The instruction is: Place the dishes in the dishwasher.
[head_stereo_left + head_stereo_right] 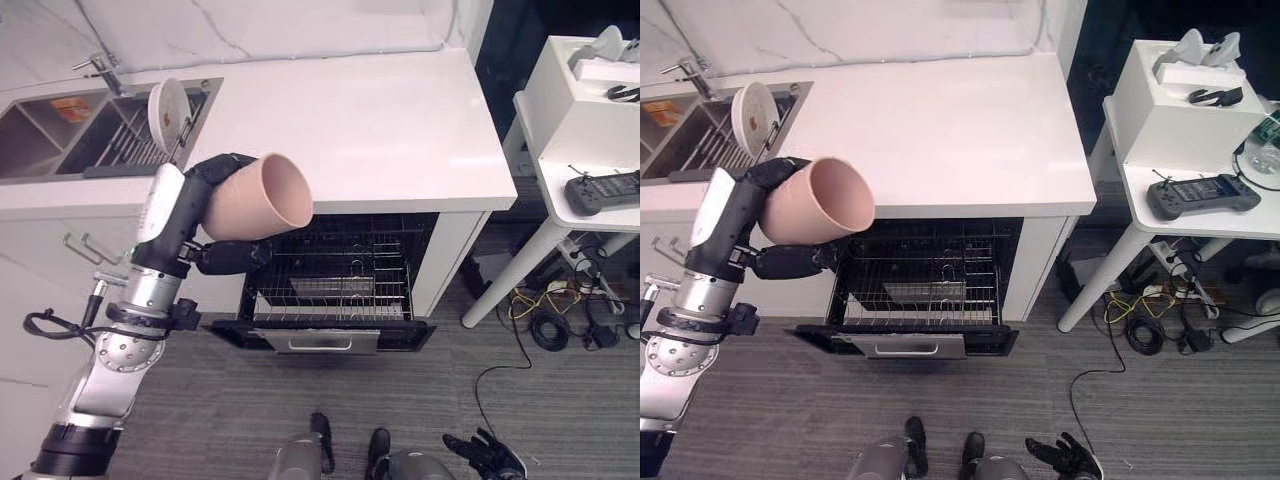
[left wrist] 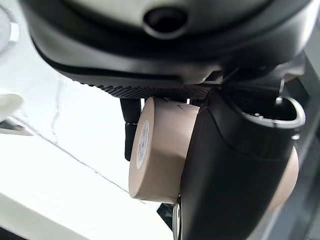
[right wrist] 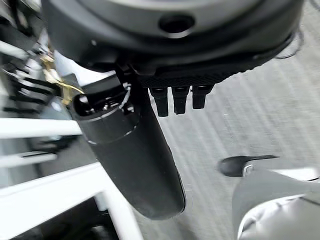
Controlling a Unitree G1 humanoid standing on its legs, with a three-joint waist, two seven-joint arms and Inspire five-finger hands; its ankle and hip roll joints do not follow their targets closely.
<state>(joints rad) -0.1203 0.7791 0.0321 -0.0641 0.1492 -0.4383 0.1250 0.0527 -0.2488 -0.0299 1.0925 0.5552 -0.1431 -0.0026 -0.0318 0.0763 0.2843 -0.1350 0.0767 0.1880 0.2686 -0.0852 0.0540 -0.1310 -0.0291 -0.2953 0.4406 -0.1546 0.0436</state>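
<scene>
My left hand (image 1: 226,172) is shut on a pale pink cup (image 1: 262,197), fingers over its top and thumb beneath. The cup (image 1: 820,200) lies tilted on its side, mouth facing right, in the air above the back left corner of the open dishwasher (image 1: 335,285). In the left wrist view the cup's base (image 2: 157,150) faces away from my thumb (image 2: 235,175). The wire rack (image 1: 930,275) is pulled out and holds a grey tray. A white plate (image 1: 168,105) stands upright in the sink's rack. My right hand (image 1: 486,455) hangs low by the floor, fingers relaxed, holding nothing (image 3: 130,155).
The white counter (image 1: 380,130) spans above the dishwasher. A steel sink (image 1: 60,135) with a faucet (image 1: 102,70) is at the far left. A white side table (image 1: 590,130) with a dark controller (image 1: 605,190) stands at the right, with cables (image 1: 550,320) on the floor beneath it.
</scene>
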